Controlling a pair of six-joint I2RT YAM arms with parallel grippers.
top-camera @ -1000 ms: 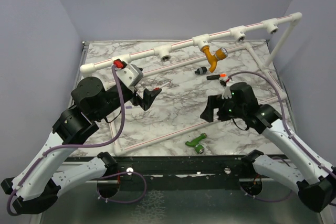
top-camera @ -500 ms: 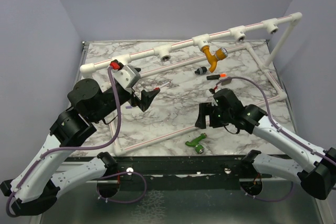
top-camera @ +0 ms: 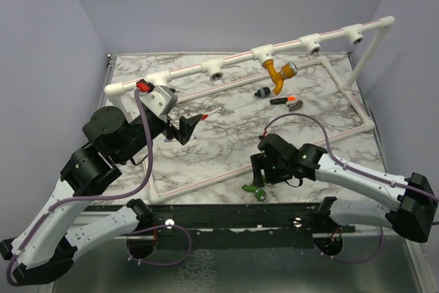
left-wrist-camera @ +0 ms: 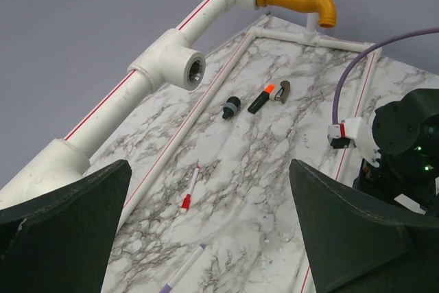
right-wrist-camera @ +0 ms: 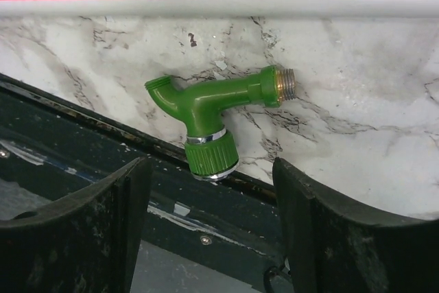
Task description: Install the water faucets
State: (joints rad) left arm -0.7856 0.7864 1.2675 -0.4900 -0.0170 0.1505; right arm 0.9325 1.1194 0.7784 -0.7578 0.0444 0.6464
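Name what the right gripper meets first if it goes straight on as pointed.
Most likely the green faucet, lying on the marble table straight ahead of the open right gripper; depth unclear.

The green faucet lies flat on its side at the near edge of the table. The orange faucet sits in the white pipe, spout down.
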